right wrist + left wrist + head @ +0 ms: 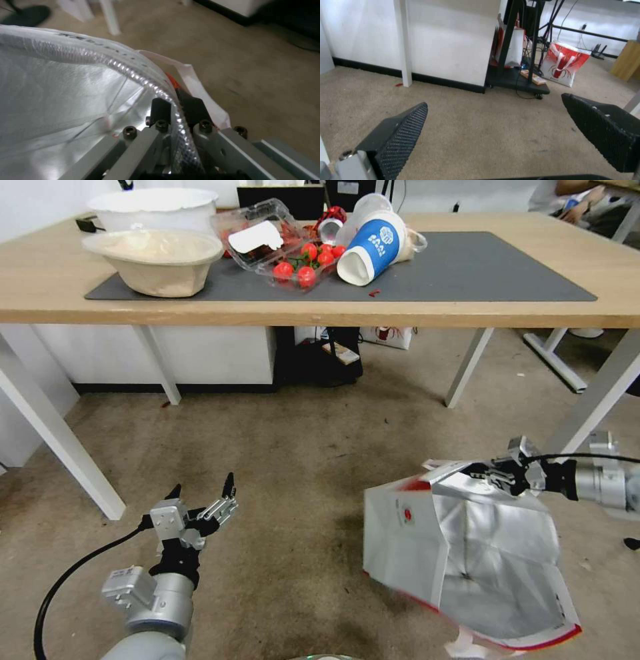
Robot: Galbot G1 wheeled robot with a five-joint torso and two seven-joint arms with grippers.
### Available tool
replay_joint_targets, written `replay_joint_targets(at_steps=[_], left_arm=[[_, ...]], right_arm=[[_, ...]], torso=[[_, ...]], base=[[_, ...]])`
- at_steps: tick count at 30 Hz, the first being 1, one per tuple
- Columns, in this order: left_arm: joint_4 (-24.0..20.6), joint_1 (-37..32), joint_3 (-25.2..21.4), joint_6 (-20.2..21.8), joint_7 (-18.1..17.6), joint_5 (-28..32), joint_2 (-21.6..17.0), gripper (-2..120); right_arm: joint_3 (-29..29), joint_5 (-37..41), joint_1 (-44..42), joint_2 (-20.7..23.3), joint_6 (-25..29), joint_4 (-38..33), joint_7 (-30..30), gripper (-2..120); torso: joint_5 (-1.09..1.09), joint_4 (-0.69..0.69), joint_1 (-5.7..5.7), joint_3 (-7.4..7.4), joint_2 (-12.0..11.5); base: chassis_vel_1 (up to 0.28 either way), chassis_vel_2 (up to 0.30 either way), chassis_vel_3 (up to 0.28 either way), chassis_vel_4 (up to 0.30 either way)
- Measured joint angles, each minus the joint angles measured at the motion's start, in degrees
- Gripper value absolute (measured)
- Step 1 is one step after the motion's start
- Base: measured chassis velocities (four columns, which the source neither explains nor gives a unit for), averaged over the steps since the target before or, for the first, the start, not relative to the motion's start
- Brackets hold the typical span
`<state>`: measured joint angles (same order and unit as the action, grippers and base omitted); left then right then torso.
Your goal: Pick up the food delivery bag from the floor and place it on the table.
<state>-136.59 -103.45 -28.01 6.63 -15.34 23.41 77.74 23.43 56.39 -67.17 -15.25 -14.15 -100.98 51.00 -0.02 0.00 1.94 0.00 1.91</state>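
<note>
The food delivery bag (460, 553), white with red edges and a silver foil lining, hangs tilted at the lower right, its mouth gaping toward me just above the floor (300, 473). My right gripper (485, 471) is shut on the bag's upper rim; in the right wrist view the fingers (191, 106) pinch the foil edge of the bag (66, 95). My left gripper (202, 492) hovers low over the floor at the lower left, open and holding nothing, its pads (403, 132) wide apart. The table (467, 307) spans the top of the head view.
On the table's dark mat (467, 267) sit a white bowl, a beige bowl, a clear box of cherry tomatoes (293, 247) and a tipped blue-and-white cup (373, 247). White table legs (60, 440) flank the floor. Under the table stand a black cart (516, 80) and a red-and-white bag (565, 63).
</note>
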Motion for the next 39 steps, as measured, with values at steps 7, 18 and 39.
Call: replay_joint_targets(at_steps=[7,18,39], left_arm=[[-0.16,0.25,-0.13,0.21,0.11,-0.17,-0.06,100],[-0.37,0.57,0.11,0.93,-1.13,-2.14,0.46,100],[-0.83,0.12,1.00,0.66,-1.81,-2.85,1.27,100]], right_arm=[[-1.53,5.57,-0.15,1.84,-2.90,-6.22,0.06,0],[0.30,6.26,-3.12,1.49,-3.35,-8.62,0.05,0],[0.22,4.62,-3.95,-0.20,-2.70,-8.66,-0.27,0]], torso=[[0.00,0.00,0.00,0.00,0.00],[0.01,0.00,0.00,0.00,0.00],[0.02,0.00,0.00,0.00,0.00]], base=[[0.000,0.000,0.000,0.000],[0.000,0.000,0.000,0.000],[0.000,0.000,0.000,0.000]])
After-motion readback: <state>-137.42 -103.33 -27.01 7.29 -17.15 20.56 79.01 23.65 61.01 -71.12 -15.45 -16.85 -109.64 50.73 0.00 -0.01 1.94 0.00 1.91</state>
